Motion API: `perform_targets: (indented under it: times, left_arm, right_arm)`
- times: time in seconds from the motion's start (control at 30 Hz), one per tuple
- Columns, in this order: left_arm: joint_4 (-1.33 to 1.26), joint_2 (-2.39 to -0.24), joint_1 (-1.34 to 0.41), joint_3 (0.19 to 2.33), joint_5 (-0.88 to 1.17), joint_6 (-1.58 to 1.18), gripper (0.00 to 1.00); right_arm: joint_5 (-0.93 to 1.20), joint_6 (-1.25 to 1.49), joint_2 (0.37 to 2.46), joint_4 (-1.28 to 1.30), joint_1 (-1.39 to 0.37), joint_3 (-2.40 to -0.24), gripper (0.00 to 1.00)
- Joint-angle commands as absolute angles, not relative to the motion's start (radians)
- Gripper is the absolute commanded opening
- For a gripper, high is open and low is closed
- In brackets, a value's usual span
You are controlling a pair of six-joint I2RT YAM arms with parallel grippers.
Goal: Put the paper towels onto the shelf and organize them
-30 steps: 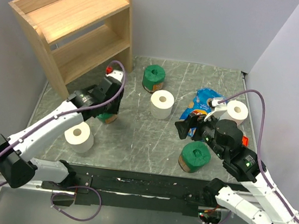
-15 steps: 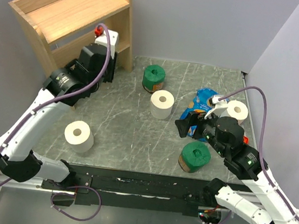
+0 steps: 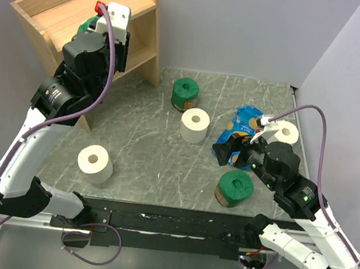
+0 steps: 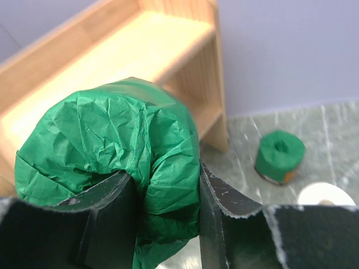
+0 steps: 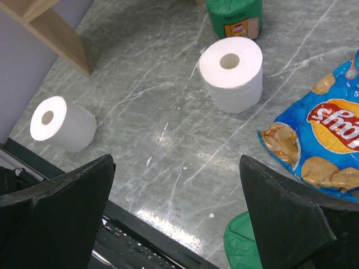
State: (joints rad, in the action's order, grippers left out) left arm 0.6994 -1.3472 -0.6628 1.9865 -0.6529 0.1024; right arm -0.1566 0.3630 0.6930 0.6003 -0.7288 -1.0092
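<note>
Paper towels point(image 3: 195, 124): one green-wrapped roll point(image 4: 112, 140) is clenched in the left tool point(image 4: 165, 196) by the top of the shelf point(image 3: 56, 17); the others lie on the surface point(image 3: 143, 163). The right tool point(image 5: 176, 168) gapes, holding nothing. Crinkly wrap may slip or snag the rim. The blue snack bag point(image 5: 320, 134) shows a cut-off red logo, unreadable

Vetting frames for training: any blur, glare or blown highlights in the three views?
Top external: sharp, evenly lit. Left wrist: green roll in the left gripper crisp, shelf behind soft and washed out. Right wrist: glare patch on the table, white roll at frame left blown out.
</note>
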Motion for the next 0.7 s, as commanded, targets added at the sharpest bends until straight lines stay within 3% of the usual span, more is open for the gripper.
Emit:
perform_targets:
  times: [0.0, 0.67]
  left_arm:
    - [0.517, -1.365, -0.66, 2.019, -0.739, 0.271, 0.31]
    - [0.468, -1.506, -0.445, 2.161, -0.673, 0.31, 0.32]
  right_arm:
    - [-0.156, 0.37, 0.681, 0.586, -0.732, -1.057, 1.0]
    - [-0.169, 0.348, 0.678, 0.621, -0.732, -1.086, 1.0]
